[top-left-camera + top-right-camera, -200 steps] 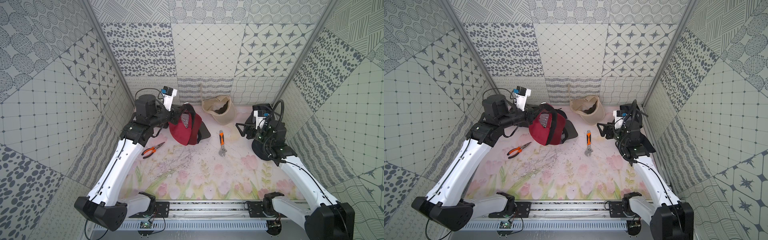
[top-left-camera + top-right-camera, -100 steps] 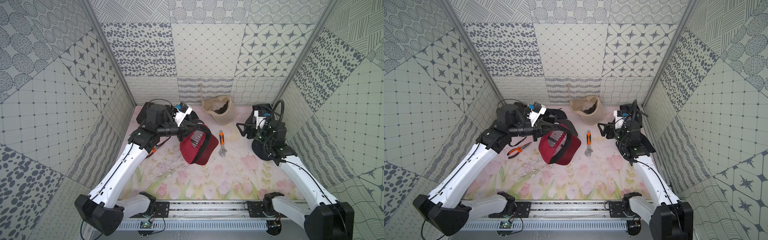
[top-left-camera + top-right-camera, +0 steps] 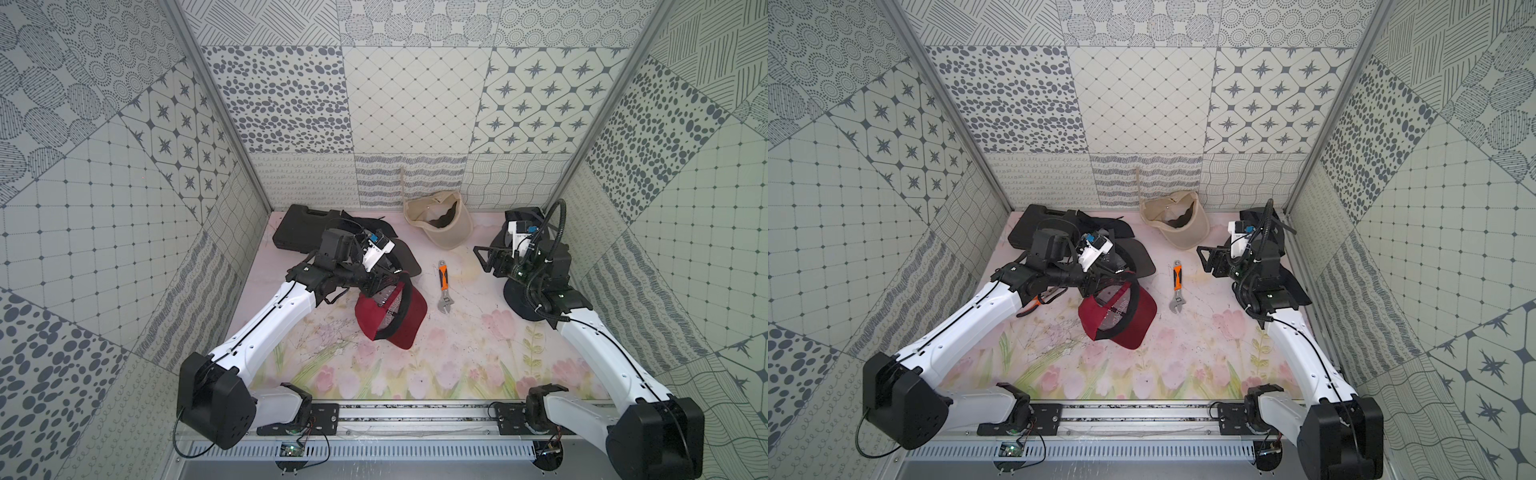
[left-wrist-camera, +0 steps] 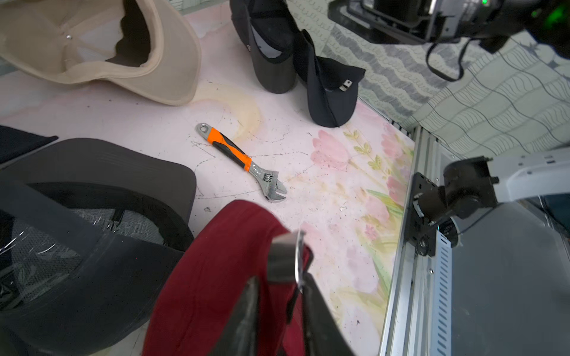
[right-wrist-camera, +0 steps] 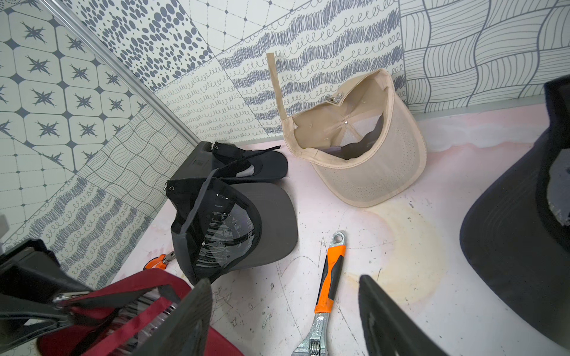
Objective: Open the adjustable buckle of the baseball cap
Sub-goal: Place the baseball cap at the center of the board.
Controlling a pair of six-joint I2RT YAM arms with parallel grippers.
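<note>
Buckle work on the red cap: strap within reach, clasp not seen open

We find the red cap (image 3: 390, 318) in the air above the middle of the surface (image 3: 457, 365), its inside turned up and its back edge raised at the left hand (image 4: 281, 286). In the left wrist view the fingers (image 4: 246, 314) stand a little apart on either side of the back strap, with the metal buckle (image 4: 285, 255) just past their tips. Whether they pinch the strap or merely flank it, we cannot tell. The right hand (image 5: 285, 282) is spread wide and empty, and the wrench (image 3: 444, 286) lies between it and the cap.

We judge the task unfinished. As far as we can see, the strap runs through the buckle and no clasp is lifted. What remains is to steady the cap, lift the clasp and draw the strap loose.

Around it the floral surface is crowded. There is a beige cap (image 3: 440, 226) with its own strap loose against the back wall, dark caps (image 5: 231, 228), a black case (image 3: 297, 230) and orange-handled pliers (image 5: 157, 262). Patterned grey-and-white panels (image 3: 415, 104) close the cell on three sides.
</note>
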